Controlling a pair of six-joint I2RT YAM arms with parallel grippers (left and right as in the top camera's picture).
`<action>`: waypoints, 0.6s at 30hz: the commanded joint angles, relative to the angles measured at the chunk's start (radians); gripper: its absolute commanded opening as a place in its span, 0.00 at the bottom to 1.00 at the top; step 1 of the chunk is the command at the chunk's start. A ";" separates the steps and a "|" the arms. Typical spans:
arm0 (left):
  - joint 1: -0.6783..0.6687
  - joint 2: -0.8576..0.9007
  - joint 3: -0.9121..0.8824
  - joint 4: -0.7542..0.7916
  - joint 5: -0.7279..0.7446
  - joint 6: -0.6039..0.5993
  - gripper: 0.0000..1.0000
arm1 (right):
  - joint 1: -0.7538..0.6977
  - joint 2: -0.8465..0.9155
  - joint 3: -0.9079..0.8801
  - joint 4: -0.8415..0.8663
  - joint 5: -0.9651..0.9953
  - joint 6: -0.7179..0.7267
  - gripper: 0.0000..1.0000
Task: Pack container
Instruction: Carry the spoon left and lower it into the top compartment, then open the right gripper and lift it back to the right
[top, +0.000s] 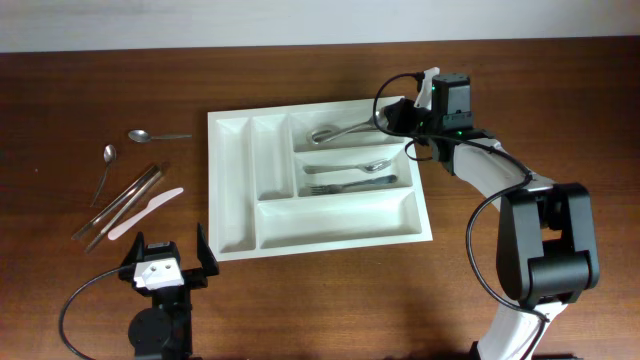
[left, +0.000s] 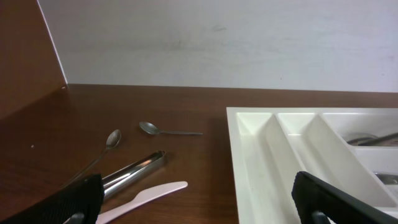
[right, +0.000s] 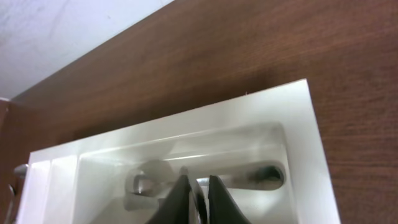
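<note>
Overhead, the white container (top: 235, 190) lies flat on the brown table (top: 80, 60), its long side running across from the left arm's side to the right arm's.

The right end effector (top: 393, 118) hangs directly above the right end of the container's farthest long compartment. A spoon (top: 338, 132) lies along that compartment beneath it, handle toward the fingers and bowl pointing away toward the container's middle. Seen from the right wrist, the two dark fingertips (right: 179, 199) stand almost together with only a sliver between them. Whether they pinch the spoon's handle or merely straddle it, I cannot tell.

The left end effector (top: 168, 252) sits raised at the near table edge, jaws spread wide apart, holding nothing. The container lies ahead of it and to its right, close by.

Ahead and to its left lie the loose pieces: a white plastic knife (top: 146, 209), a long metal utensil (top: 125, 198), a small spoon (top: 107, 162) and a farther spoon (top: 150, 135). The knife and the metal utensil slant away from the left end effector — so the left arm is plainly the nearer one for the next pick, and the container waits just to the right of them.
</note>
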 joint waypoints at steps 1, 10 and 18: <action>0.006 -0.007 -0.005 0.000 0.010 0.012 0.99 | 0.002 0.008 0.022 0.007 0.014 0.008 0.17; 0.006 -0.007 -0.005 0.000 0.010 0.012 0.99 | 0.002 0.007 0.023 0.006 0.014 0.007 0.66; 0.006 -0.007 -0.005 0.000 0.010 0.012 0.99 | -0.099 0.007 0.125 -0.283 0.060 -0.130 0.99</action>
